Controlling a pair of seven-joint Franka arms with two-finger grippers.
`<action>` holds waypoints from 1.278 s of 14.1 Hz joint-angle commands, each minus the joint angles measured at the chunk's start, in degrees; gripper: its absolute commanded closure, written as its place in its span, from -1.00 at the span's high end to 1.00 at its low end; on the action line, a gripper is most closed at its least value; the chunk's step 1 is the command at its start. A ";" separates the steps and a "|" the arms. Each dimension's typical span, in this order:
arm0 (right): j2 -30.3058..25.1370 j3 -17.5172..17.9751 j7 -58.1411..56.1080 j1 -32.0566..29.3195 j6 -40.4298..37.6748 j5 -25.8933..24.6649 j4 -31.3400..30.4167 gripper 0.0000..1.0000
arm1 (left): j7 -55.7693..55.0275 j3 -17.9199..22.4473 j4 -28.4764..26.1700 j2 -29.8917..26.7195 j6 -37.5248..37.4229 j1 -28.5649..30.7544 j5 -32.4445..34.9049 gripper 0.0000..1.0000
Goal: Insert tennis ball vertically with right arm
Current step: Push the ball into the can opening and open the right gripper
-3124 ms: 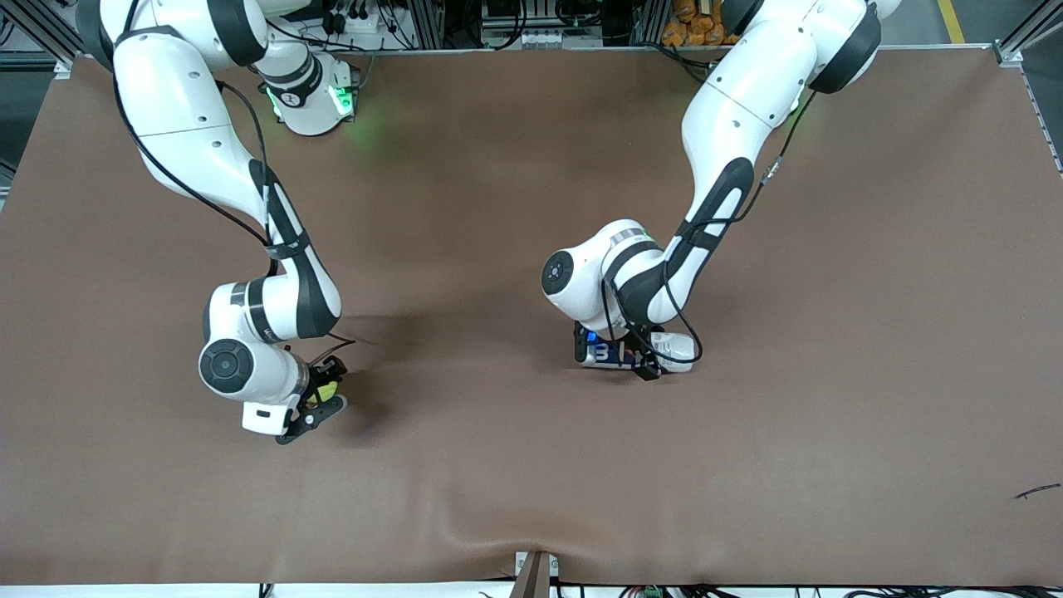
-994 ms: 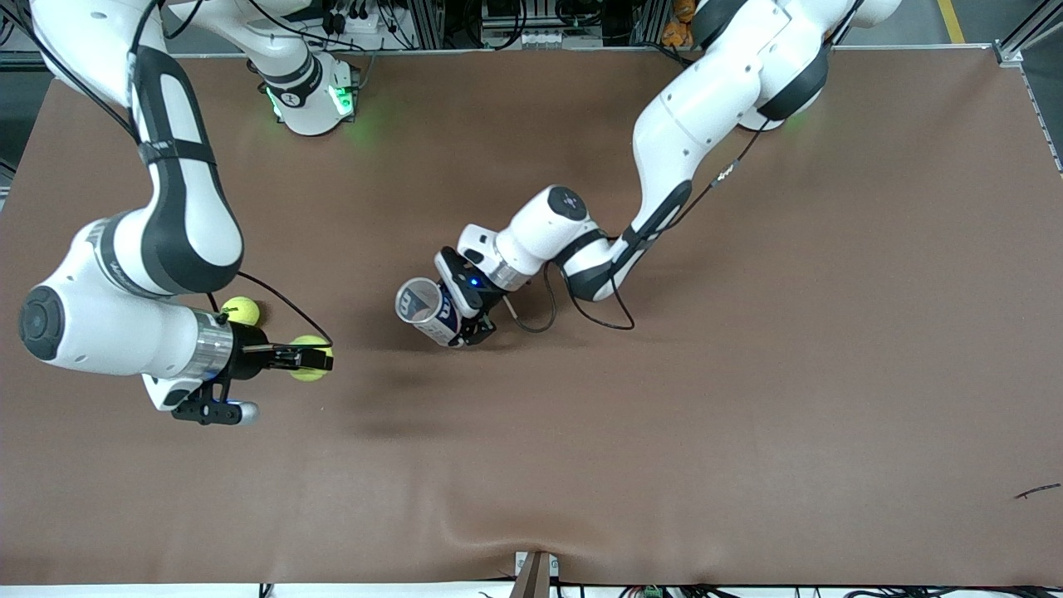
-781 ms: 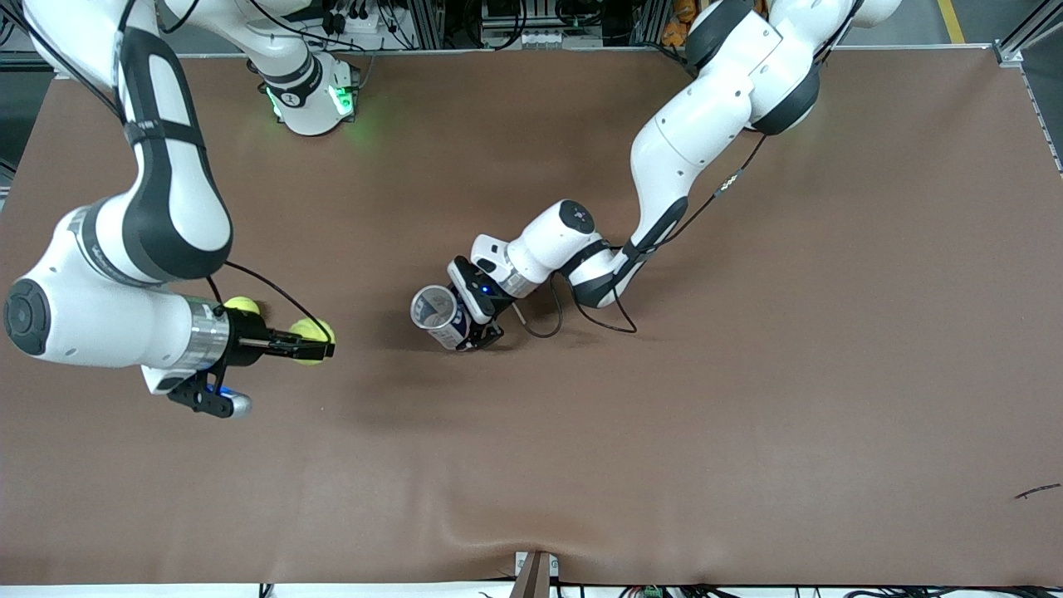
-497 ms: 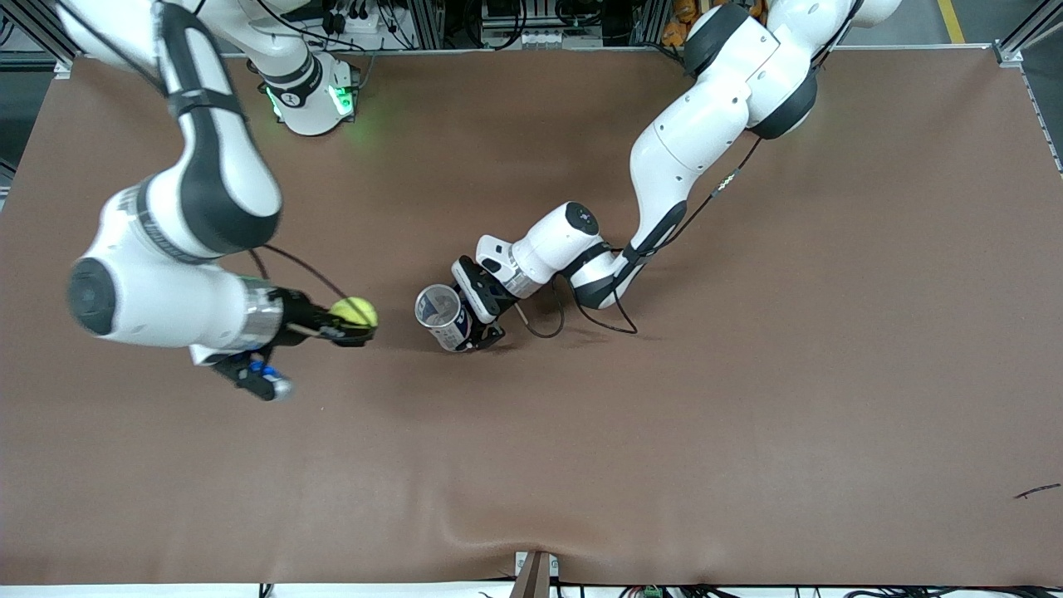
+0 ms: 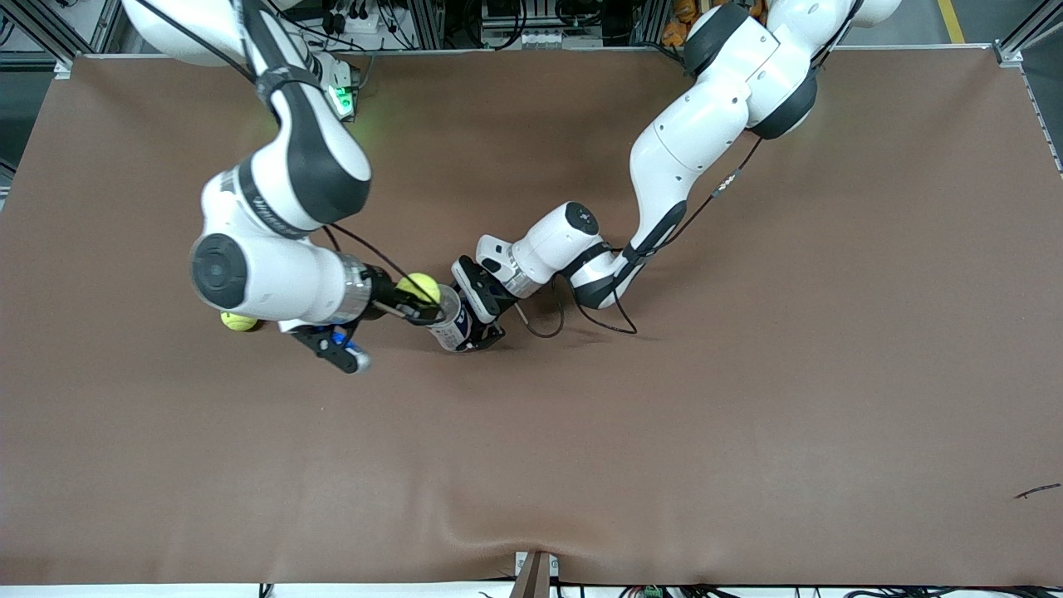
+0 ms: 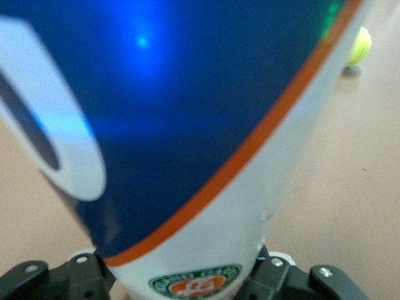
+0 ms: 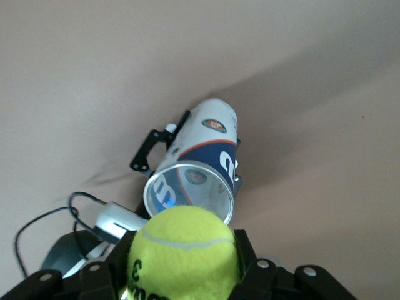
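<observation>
A yellow tennis ball [image 5: 418, 287] is gripped in my right gripper [image 5: 420, 306], right at the open mouth of the can [image 5: 451, 325]. The can is a blue and white tube with an orange stripe, tilted with its mouth toward the right arm's end of the table. My left gripper [image 5: 470, 324] is shut on the can's lower part. In the right wrist view the ball [image 7: 184, 250] sits between my right gripper's [image 7: 184, 259] fingers, just short of the can's clear rim [image 7: 189, 190]. The can [image 6: 187, 125] fills the left wrist view, clamped in the left gripper [image 6: 187, 284].
A second tennis ball [image 5: 238, 321] lies on the brown table cloth [image 5: 664, 432] under the right arm's wrist; it also shows small in the left wrist view [image 6: 359, 45]. A small dark scrap [image 5: 1036, 492] lies near the left arm's end.
My right arm has swung the ball from the right arm's end of the table to the can's mouth. The left arm has held the tilted can still over the last half second.
</observation>
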 commanded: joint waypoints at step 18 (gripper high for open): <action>-0.64 -1.54 -31.78 -13.93 -1.68 -17.24 -8.48 1.00 | 0.53 0.21 0.58 0.72 0.42 -0.56 -0.30 0.59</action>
